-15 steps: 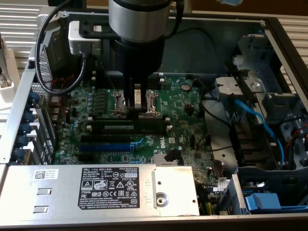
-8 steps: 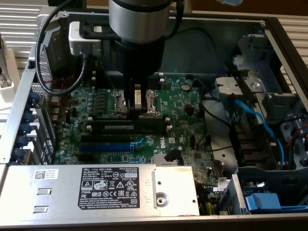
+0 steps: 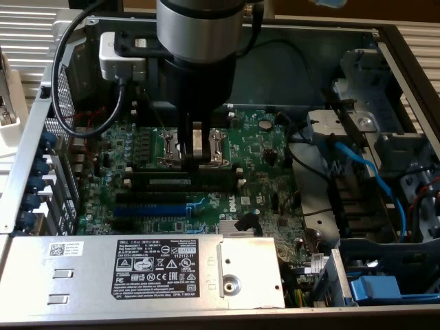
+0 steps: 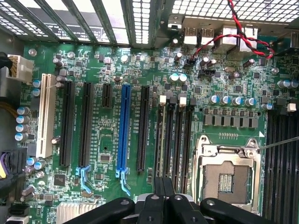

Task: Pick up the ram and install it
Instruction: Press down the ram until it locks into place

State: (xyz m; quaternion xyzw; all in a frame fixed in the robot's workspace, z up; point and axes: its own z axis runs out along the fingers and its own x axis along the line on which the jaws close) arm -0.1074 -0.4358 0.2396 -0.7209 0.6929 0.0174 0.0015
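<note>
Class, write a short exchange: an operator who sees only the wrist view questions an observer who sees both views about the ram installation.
Operator: Where is the ram?
Observer: A thin dark stick, apparently the ram, sits in a slot beside the gripper.
Operator: Is it gripped?
Observer: I cannot see it between the shut fingertips, which stand nearer the processor socket.
Operator: What borders the board?
Observer: A labelled metal box covers its near edge.
</note>
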